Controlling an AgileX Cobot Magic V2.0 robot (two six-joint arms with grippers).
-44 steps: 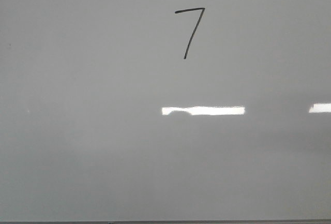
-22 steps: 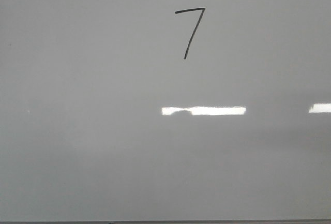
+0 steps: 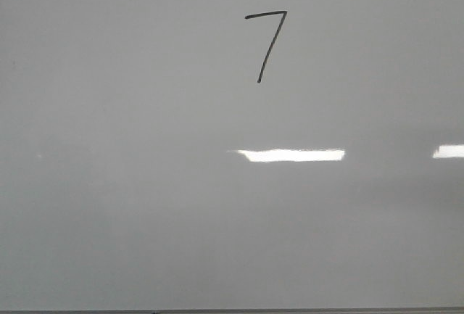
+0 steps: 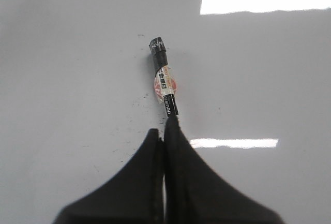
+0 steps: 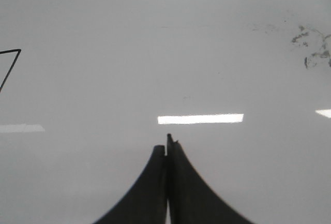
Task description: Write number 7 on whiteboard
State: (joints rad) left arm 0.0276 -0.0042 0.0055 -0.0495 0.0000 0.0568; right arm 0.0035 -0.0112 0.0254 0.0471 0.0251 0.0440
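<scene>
Number 7 (image 3: 265, 44) cropped in right wrist view; whiteboard (image 3: 130, 205).

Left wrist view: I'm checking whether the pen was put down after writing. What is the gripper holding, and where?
The left gripper is shut on nothing; the marker lies on the whiteboard beyond the fingertips; its black far end points away.
</scene>
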